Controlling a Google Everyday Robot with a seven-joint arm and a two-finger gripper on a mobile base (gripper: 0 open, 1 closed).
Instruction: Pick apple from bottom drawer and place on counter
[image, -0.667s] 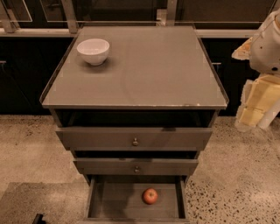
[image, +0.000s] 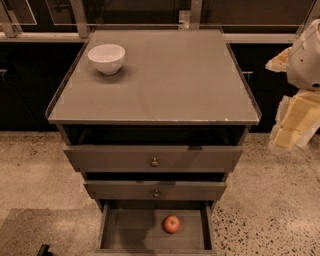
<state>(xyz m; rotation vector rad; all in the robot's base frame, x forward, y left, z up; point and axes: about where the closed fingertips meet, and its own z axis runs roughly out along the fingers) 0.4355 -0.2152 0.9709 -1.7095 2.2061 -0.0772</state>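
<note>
The apple, small and red, lies on the plank floor of the bottom drawer, which is pulled open at the foot of the grey-brown cabinet. The counter is the cabinet's smooth grey-beige top, with a chipped front edge. My gripper hangs at the right edge of the camera view on the white and cream arm. It is beside the cabinet at a height above the counter, well above and to the right of the apple, and apart from everything.
A white bowl stands on the counter's back left corner. Two wider drawers with small round knobs sit slightly open above the bottom one. Speckled floor surrounds the cabinet, and dark cabinets run along the back.
</note>
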